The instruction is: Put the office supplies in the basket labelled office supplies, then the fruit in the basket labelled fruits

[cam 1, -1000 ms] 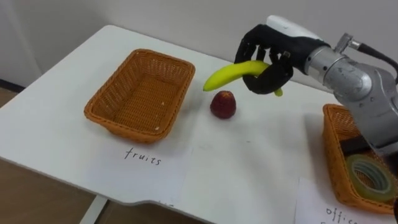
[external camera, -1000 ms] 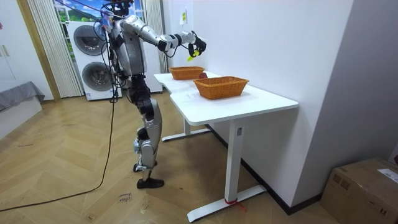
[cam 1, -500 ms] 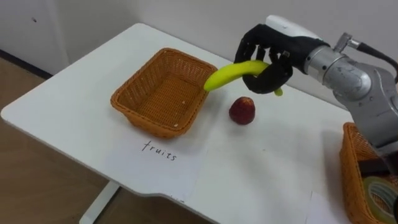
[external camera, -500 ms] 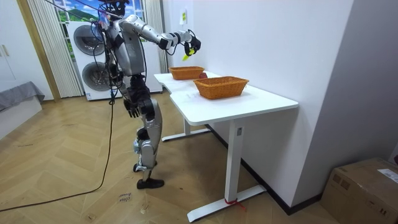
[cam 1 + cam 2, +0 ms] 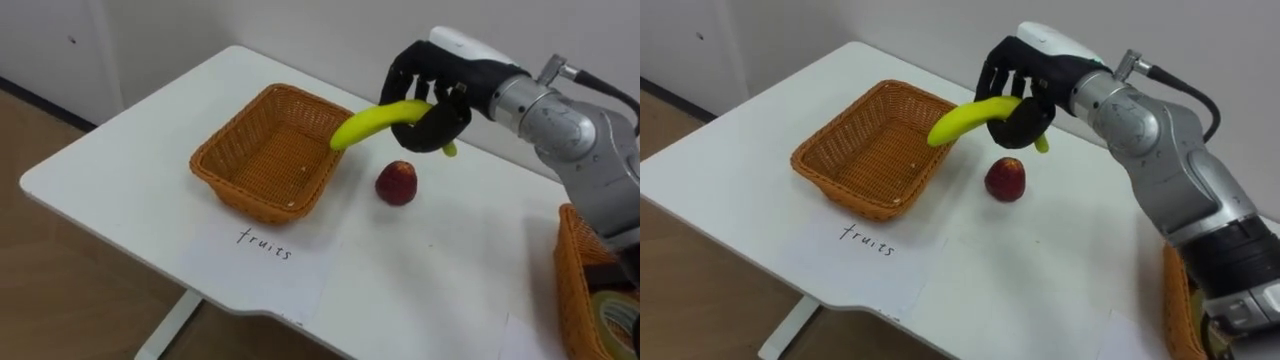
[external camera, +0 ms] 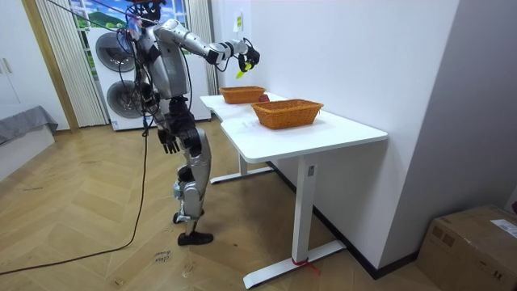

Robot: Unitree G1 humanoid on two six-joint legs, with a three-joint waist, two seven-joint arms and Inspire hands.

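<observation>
A: What could go wrong w/ the banana (image 5: 375, 119) rn?

B: It could miss. Its tip looks like it's just over the right rim of the fruit basket (image 5: 225, 170), but most of it hangs over bare table (image 5: 120, 170). If the hand lets go here, it'll prob hit the rim and slide off outside.

A: Anything else?

B: Yep, the red fruit (image 5: 396, 183). It sits on the table just beside the basket, right under the hand. If the arm goes down too low, it could bump that fruit and make it roll, maybe off the edge. Also the hand holds the banana near one end, so the long end could swing down and catch on the rim.

A: So how's the hand?

B: The right hand (image 5: 432, 100) is up in the air over the table, arm reaching out across from the right. Fingers and thumb are curled tight round the banana's stalk end, and the long yellow end points left and a bit down, at the basket.

A: And the other hand?

B: The left hand (image 6: 168, 141) hangs down by the hip, doing nothing.

A: The other basket (image 5: 562, 265)?

B: Far right, well apart, w/ a roll of tape (image 5: 615, 310) in it. Not for the banana.
</observation>
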